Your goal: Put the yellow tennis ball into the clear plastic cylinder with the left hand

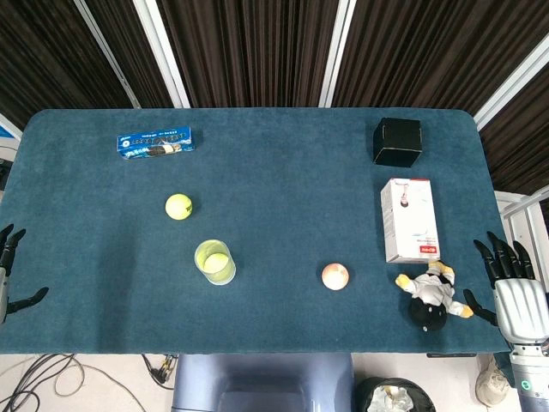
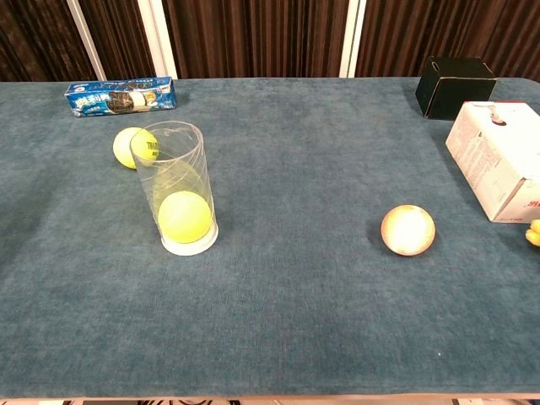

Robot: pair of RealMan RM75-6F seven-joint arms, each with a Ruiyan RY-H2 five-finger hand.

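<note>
Your left hand point(image 1: 10, 270) sits at the far left edge of the head view, level with the lower part of the bench point(image 1: 283, 180), fingers spread apart and holding nothing; the frame cuts off most of it, so you see only dark fingertips and a thumb reaching onto the blue surface. Your right hand point(image 1: 513, 292) is at the lower right of the same view, just off the bench's corner, back of the hand facing the camera, fingers fanned upward and apart, also holding nothing. Neither hand appears in the chest view. Moving inward from your left hand, the clear plastic cylinder point(image 2: 179, 190) stands upright in the lower left of centre, its long axis vertical and its open mouth pointing up, resting on a white base. A yellow tennis ball point(image 2: 184, 216) lies at the bottom inside it. A second yellow ball point(image 1: 178, 206) rests on the bench just above and left of the cylinder; in the chest view the cylinder's wall partly overlaps it, and you cannot tell whether they touch. Further up left lies a blue packet point(image 1: 155, 142), long axis running left to right. To the right of the cylinder sits a pale round ball point(image 2: 408, 229), well apart. At the right side are a black box point(image 1: 397, 142), a white carton point(image 1: 409, 220) and a small plush toy point(image 1: 431, 295), the toy barely visible in the chest view.
</note>
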